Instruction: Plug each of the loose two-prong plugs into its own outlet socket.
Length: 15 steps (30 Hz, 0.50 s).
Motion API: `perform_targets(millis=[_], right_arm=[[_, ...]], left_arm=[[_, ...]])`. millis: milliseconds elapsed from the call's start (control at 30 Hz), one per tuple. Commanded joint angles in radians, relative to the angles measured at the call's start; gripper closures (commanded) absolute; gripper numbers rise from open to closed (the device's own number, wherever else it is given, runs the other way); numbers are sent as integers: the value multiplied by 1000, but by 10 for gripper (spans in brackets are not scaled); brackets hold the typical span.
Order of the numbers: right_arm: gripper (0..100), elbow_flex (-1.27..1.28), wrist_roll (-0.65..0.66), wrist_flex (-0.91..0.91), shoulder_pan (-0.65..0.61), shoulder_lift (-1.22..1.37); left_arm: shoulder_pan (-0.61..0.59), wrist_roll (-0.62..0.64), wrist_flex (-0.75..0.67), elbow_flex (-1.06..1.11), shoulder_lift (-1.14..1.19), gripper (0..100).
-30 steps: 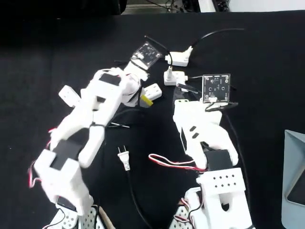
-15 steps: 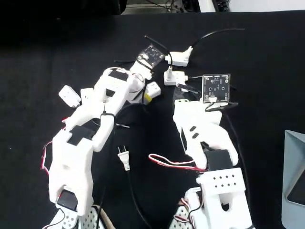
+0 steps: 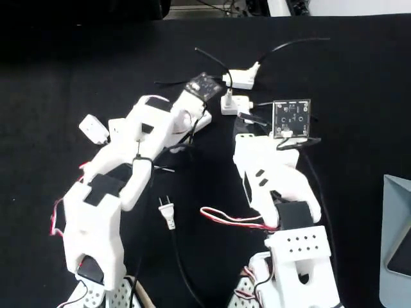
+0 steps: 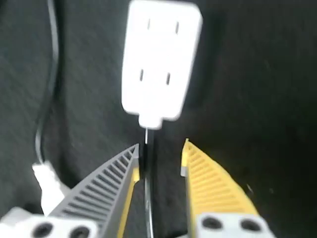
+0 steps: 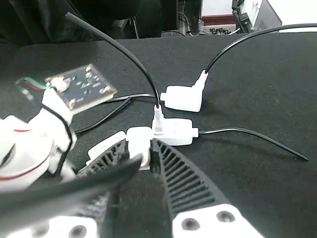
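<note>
A white outlet block (image 4: 161, 59) with two pairs of slots lies just ahead of my left gripper (image 4: 159, 146). Its thin black cord (image 4: 147, 168) runs between the grey and yellow fingers, which stand open around it. In the high view the left gripper (image 3: 202, 120) covers most of that block. A loose two-prong plug (image 3: 166, 210) lies on the black table nearer the arm bases. My right gripper (image 5: 146, 146) is shut a little short of a white socket (image 5: 171, 131) that has a plug (image 5: 157, 119) standing in it.
Another white socket block (image 3: 243, 78) with a black cable lies at the back, and two small white blocks (image 3: 93, 128) sit left of the left arm. Black cables cross the table. A grey bin (image 3: 397, 244) stands at the right edge.
The left arm has moved down, bringing its gripper over the outlet block's cord end. The right arm has not moved.
</note>
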Motion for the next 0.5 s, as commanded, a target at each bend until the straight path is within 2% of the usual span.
perform_targets(millis=[0, 267, 467], right_arm=[[987, -4, -8, -18, 8, -12], [987, 8, -2, -25, 5, -12], [987, 8, -6, -23, 5, -12]], left_arm=[[5, -6, -37, 185, -161, 859], [4, -5, -216, 573, -419, 862], [2, -5, -239, 690, -523, 869]])
